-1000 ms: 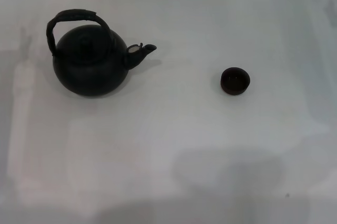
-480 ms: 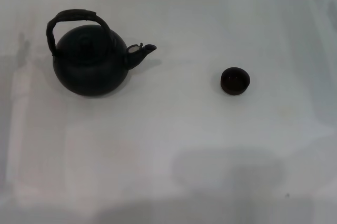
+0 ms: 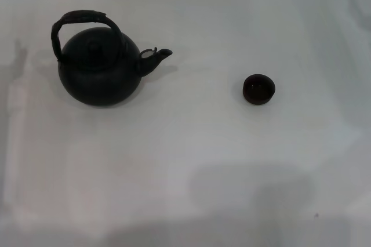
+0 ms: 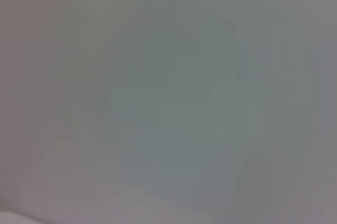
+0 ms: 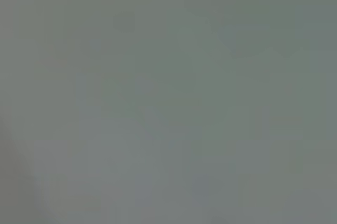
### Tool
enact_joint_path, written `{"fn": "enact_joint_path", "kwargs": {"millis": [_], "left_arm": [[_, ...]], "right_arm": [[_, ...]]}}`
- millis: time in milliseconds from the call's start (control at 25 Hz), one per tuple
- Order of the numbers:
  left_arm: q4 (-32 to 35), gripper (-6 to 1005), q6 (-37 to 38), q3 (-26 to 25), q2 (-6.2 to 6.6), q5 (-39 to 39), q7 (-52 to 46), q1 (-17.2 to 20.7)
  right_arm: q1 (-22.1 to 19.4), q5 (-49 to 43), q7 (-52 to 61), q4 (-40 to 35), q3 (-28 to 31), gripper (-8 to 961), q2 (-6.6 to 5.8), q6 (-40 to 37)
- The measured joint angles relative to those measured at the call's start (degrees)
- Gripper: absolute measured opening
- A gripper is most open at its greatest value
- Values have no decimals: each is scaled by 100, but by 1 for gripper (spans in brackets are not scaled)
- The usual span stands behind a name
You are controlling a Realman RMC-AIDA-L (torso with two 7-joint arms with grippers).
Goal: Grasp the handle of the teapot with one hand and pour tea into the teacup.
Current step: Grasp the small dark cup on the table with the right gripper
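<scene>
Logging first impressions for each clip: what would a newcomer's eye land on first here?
The big round black-green teapot on the robot's left of the white table, standing upright, its arched handle up and its short spout pointing toward the teacup. Next, the tiny dark teacup, alone and well apart on the right. No gripper shows in the head view, and both wrist views show only a featureless grey.

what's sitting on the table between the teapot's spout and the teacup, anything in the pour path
Nothing visible. The teapot stands on the robot's left, its spout aimed toward the teacup, with only bare white table between them. Neither hand is in view.
</scene>
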Motion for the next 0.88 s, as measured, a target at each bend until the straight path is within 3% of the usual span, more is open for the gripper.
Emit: {"fn": "enact_joint_path", "kwargs": {"millis": [320, 600, 800, 880], "left_arm": [[10, 847, 24, -1, -2, -1, -22, 152], [25, 848, 39, 13, -3, -7, -29, 172], [105, 847, 39, 2, -9, -8, -32, 190], [140, 847, 38, 3, -11, -7, -30, 195]], "right_arm": [[171, -2401, 2613, -1466, -404, 828, -443, -529], [834, -5339, 4827, -2235, -366, 829, -893, -84], [1041, -6451, 5482, -2688, -379, 828, -915, 474], [1138, -7173, 5855, -3060, -389, 827, -851, 877]]}}
